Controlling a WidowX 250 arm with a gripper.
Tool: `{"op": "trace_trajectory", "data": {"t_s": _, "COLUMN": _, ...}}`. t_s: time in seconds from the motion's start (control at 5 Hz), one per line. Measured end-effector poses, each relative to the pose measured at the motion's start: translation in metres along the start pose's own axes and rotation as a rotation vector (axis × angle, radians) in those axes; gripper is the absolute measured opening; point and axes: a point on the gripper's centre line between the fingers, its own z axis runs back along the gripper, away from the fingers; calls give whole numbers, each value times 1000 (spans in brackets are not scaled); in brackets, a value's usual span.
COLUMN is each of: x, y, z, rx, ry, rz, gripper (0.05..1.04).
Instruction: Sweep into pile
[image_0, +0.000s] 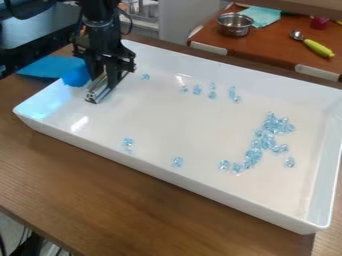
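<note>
1. Gripping metal bar (97, 93): gripper (108, 75) low in white tray (200, 190), upper left.
2. Blue beads (254, 153): main cluster right of middle; loose ones along far side, few by near wall.

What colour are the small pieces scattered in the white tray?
Light blue, with a glassy look; the pieces show best in the camera view.

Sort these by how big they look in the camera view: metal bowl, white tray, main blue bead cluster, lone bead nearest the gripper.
1. White tray
2. Main bead cluster
3. Metal bowl
4. Lone bead
</note>
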Motion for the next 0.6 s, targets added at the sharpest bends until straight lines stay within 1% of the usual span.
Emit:
{"op": "trace_trajectory", "data": {"t_s": 0.2, "x": 7, "y": -6, "z": -2, "rx": 7, "ry": -9, "rz": -11, "gripper": 365}}
{"op": "trace_trajectory", "data": {"t_s": 0.4, "x": 6, "y": -25, "z": 0, "rx": -17, "ry": 14, "rz": -24, "gripper": 365}}
{"op": "trace_trajectory", "data": {"t_s": 0.6, "x": 4, "y": -61, "z": 3, "rx": -41, "ry": 28, "rz": -61, "gripper": 365}}
